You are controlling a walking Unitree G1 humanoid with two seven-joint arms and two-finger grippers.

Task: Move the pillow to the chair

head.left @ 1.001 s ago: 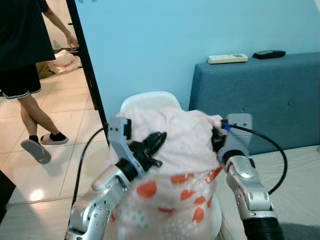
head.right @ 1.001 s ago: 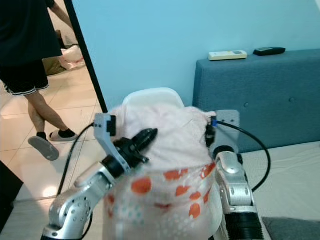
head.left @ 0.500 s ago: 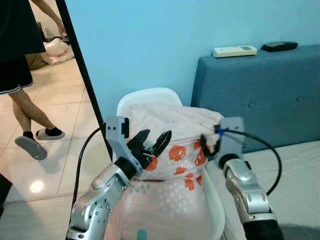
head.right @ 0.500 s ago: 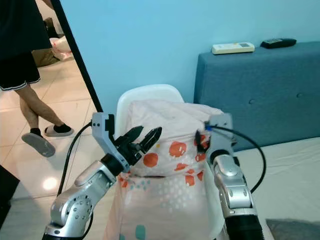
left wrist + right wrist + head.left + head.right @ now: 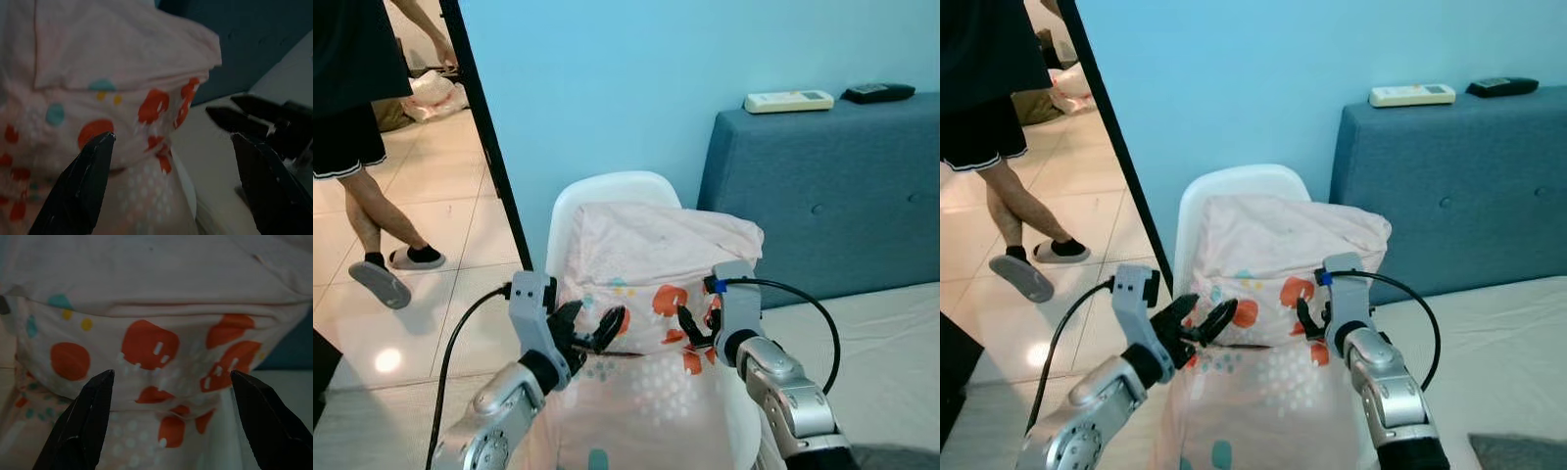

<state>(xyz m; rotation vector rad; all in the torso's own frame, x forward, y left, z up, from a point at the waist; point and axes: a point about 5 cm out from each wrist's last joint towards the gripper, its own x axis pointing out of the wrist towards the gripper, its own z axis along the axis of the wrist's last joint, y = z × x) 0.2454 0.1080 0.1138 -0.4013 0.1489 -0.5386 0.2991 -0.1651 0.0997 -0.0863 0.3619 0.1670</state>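
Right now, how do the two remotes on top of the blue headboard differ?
The white remote is pale and long, lying nearer the chair; the black remote is dark, looks shorter, and lies farther to the right. Both lie flat on the headboard ledge against the blue wall.

Head views bright, even daylight, sharp; glare spot on glossy beige floor tiles (image 5: 386, 362). Wrist views dim, soft-focus.
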